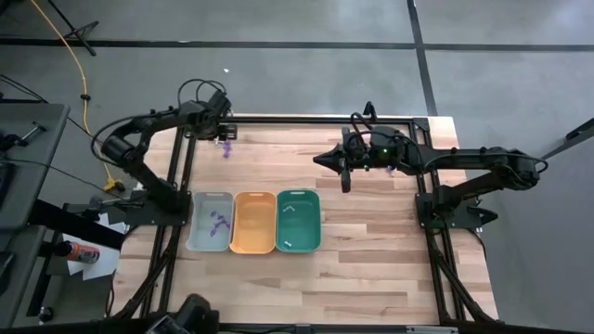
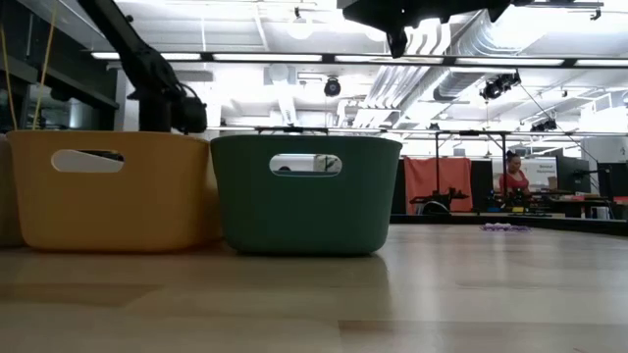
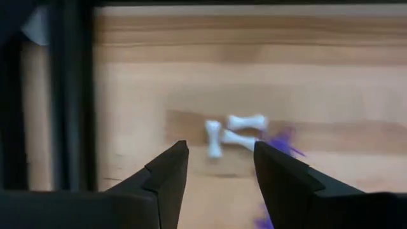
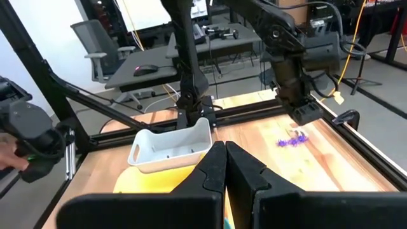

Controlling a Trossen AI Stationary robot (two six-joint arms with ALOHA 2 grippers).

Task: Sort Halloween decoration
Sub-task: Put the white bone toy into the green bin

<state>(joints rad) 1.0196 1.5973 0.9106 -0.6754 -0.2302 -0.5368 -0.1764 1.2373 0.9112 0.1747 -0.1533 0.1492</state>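
High view: your left gripper [image 1: 225, 135] hangs over the table's far left corner, directly above a small cluster of purple pieces [image 1: 226, 148]. The grey tray [image 1: 197, 243] already holds purple pieces, the teal tray [image 1: 314, 221] white ones; the orange tray [image 1: 254, 243] appears empty. The right gripper [image 1: 320, 160] waits mid-table.

Low view: only the orange and teal trays stand close; decorations lie far behind.

Left wrist view: the jaws stand apart, holding nothing. The white bone-shaped pieces [image 3: 234, 132] lie just ahead between the fingertips, probably the next pick.

Right wrist view: the right fingers [image 4: 213, 166] are pressed together, empty, clear of the work.
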